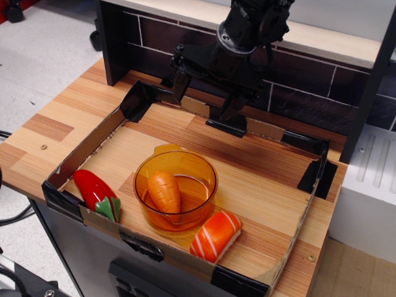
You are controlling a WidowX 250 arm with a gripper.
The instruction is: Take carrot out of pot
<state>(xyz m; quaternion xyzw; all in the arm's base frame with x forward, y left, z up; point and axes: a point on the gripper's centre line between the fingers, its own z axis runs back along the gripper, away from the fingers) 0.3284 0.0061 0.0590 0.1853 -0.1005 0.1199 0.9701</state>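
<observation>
my jaws point(204, 102) hang spread wide and empty, raised over the far side of the bench point(260, 179), fingers pointing down at bare wood near the back wall. from them the carrot point(164, 191) lies toward six o'clock, a touch to seven, well apart and lower. it rests inside the pot point(201, 167), leaning on the left of the pot's inner wall, its long axis running roughly twelve to six with the blunt end nearer me and the tip toward the bench's front edge. i judge the coming move to be a reach toward six o'clock and then a drop in through the pot's open top, with my fingers set across the carrot's width.

counting: one carrot, one pot, one red pepper point(93, 189) at the pot's nine o'clock, one salmon sushi piece point(215, 236) at its five o'clock, touching or just beside the pot wall.
</observation>
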